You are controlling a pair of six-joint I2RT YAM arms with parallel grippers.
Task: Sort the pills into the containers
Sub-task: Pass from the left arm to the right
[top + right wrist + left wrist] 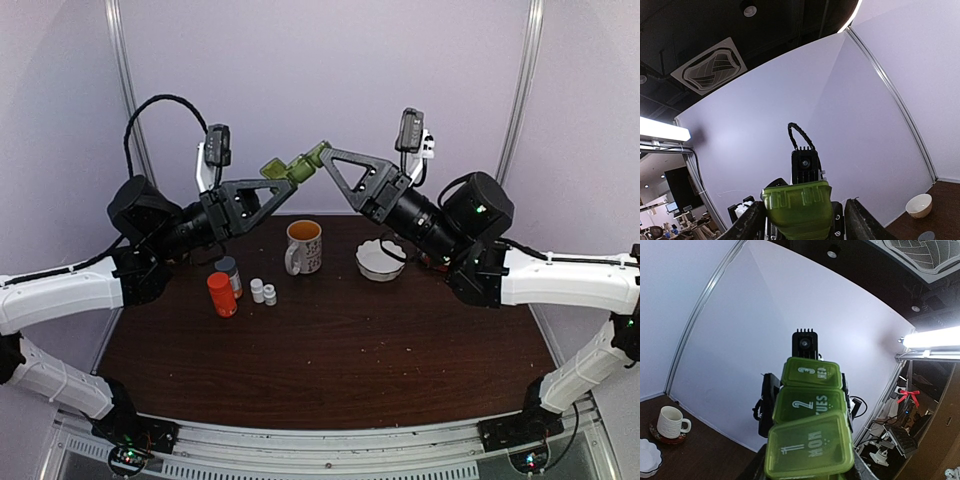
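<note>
Opposed wrist cameras (805, 343) share the pill box (810, 440).

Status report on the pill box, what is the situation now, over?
Left gripper shut on pill box, held in the air. Right gripper around its other end, grip unclear. Nothing blocks it.

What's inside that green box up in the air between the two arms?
Nothing inside shows. The green pill box has three lids, marked 1 MON, 2 TUES and 3 WED, with the MON lid flipped open and the others shut. Whether any pills sit underneath is hidden from every camera.
</note>
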